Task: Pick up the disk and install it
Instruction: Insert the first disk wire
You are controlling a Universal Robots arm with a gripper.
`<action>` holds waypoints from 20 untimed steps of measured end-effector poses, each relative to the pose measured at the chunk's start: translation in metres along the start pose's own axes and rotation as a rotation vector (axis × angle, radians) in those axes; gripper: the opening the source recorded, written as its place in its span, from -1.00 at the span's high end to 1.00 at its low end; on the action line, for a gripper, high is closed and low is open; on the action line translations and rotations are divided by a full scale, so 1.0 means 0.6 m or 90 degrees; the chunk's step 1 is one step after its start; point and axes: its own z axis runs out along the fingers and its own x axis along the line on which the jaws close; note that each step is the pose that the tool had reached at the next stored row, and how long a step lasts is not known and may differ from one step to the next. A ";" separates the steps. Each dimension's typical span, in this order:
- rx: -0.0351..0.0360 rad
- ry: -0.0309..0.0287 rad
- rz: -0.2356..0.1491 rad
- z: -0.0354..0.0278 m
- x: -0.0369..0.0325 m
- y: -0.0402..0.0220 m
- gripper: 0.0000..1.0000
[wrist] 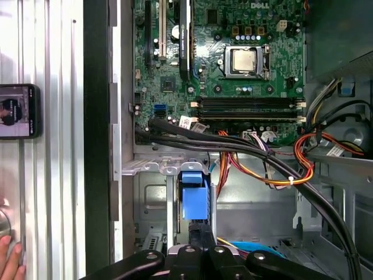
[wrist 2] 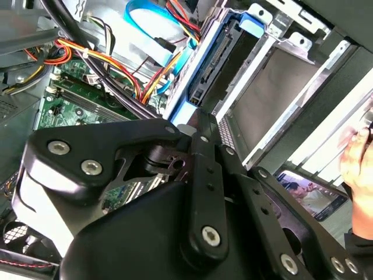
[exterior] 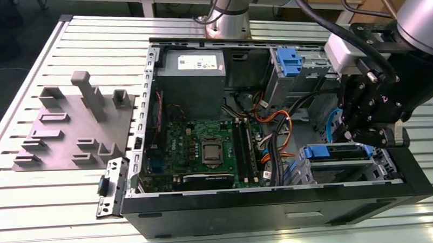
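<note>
A: Disk (exterior: 338, 151) is seen edge-on, slotted in the drive cage (exterior: 348, 168) of the computer case (exterior: 277, 206).

B: Gripper (exterior: 372, 135) is positioned directly above it; fingers are closed.

A: Rigid, fairly heavy, shock-sensitive handling is judged; the blue bracket (wrist: 193, 195) is preferred for holding.

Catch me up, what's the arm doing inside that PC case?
The arm's hand is down inside the open computer case, at the drive cage on the exterior view's right. The disk, in its blue bracket, sits in that cage, and in both wrist views the hand is right at the bracket's end. Whether the disk is fully seated can't be judged. The motherboard and cables lie beside it. A person's hand and a phone are just outside the case.
</note>
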 end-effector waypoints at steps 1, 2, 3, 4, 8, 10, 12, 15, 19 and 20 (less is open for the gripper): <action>0.0000 0.0001 0.000 0.000 0.000 -0.001 0.79; -0.0003 0.0002 0.000 0.000 0.000 -0.003 0.79; -0.0007 0.0001 0.000 0.000 -0.001 -0.005 0.79; -0.0012 0.0001 0.000 0.000 -0.002 -0.008 0.79; -0.0031 0.0003 0.000 0.000 -0.004 -0.021 0.79; -0.0038 0.0003 0.000 0.000 -0.006 -0.027 0.79; -0.0040 0.0003 0.000 0.001 -0.007 -0.033 0.79; -0.0040 0.0002 0.000 0.001 -0.008 -0.038 0.79; -0.0039 0.0004 0.000 -0.002 -0.009 -0.039 0.79; -0.0039 0.0003 0.000 -0.003 -0.009 -0.039 0.79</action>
